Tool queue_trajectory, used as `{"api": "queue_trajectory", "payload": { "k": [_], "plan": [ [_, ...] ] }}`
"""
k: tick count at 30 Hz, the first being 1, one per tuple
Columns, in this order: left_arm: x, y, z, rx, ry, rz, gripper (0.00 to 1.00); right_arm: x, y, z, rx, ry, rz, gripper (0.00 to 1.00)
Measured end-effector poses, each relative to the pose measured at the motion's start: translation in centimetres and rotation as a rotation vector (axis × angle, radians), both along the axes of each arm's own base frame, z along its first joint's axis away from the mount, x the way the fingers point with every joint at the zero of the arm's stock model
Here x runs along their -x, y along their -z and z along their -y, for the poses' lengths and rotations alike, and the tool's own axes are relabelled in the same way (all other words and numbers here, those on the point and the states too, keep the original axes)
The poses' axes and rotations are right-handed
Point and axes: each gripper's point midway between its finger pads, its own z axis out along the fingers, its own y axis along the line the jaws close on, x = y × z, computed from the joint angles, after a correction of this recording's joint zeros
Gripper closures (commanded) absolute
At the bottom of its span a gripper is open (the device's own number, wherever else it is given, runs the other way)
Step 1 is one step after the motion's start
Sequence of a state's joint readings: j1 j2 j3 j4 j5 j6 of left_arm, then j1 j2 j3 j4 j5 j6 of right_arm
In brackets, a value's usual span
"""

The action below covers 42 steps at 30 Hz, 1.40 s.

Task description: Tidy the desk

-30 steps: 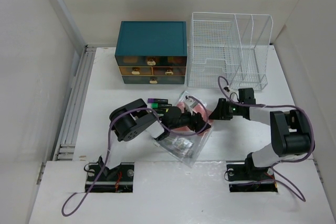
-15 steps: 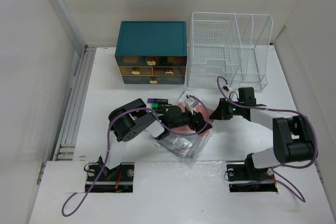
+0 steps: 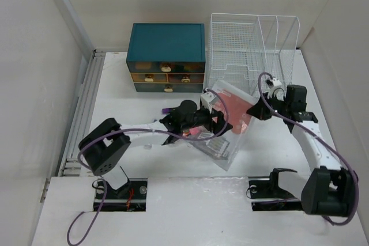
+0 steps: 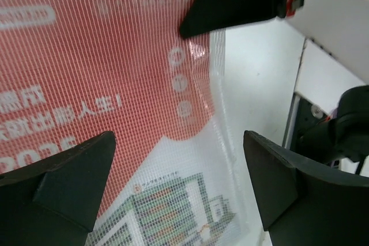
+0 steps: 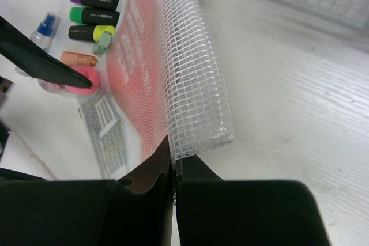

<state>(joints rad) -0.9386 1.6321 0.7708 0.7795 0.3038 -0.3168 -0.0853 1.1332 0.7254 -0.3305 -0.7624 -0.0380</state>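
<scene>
Desk [image 3: 118, 105] is being cleared: mesh pouch [image 3: 233, 128], released by the wide-spread left gripper [image 4: 179, 171], is now pinched by the right gripper [image 5: 173, 162].

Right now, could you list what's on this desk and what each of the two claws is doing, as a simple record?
Desk: white, holds everything below
Back row: teal drawer box, with white wire rack to its right
Middle: clear mesh pouch with a red printed sheet inside
Beside the pouch: purple, green and yellow highlighters
Left gripper: open, poised over the pouch
Right gripper: shut on the pouch's edge
</scene>
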Motion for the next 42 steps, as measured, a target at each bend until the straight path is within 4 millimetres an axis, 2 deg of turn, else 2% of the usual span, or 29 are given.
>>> {"api": "queue_trajectory", "payload": {
  "k": [4,7,14,19,23,28,31,36,42],
  "plan": [
    [-0.2,-5.4,0.0,0.039,0.005,0.077,0.08,0.9,-2.9,0.5,0.047,0.015,0.111,1.0],
    [-0.1,-8.6,-0.7,0.056,-0.006,0.12,0.08,1.4,-5.5,0.9,0.078,0.03,0.201,1.0],
    [0.1,-13.5,-4.0,0.057,-0.097,0.148,0.06,2.3,-10.9,1.6,0.14,0.064,0.383,1.0],
    [-0.2,-17.9,-7.6,0.071,-0.199,0.174,0.05,2.4,-12.3,2.1,0.169,0.083,0.423,1.0],
    [-0.8,-20.6,-10.8,0.084,-0.282,0.2,0.03,2.6,-13.0,2.2,0.18,0.087,0.425,1.0],
    [-1.6,-21.2,-14.1,0.063,-0.364,0.221,0.02,3.1,-15.2,1.8,0.185,0.054,0.472,1.0],
    [-2.4,-20.9,-15.5,0.031,-0.402,0.227,0.02,3.5,-17.5,1.1,0.184,-0.007,0.528,1.0],
    [-3.7,-19.5,-17.3,-0.033,-0.456,0.239,0.01,4.5,-21.6,0.0,0.179,-0.097,0.633,1.0],
    [-3.3,-17.4,-19.0,-0.071,-0.491,0.246,0.01,5.8,-25.3,-0.4,0.197,-0.117,0.746,1.0]
  ]
}}
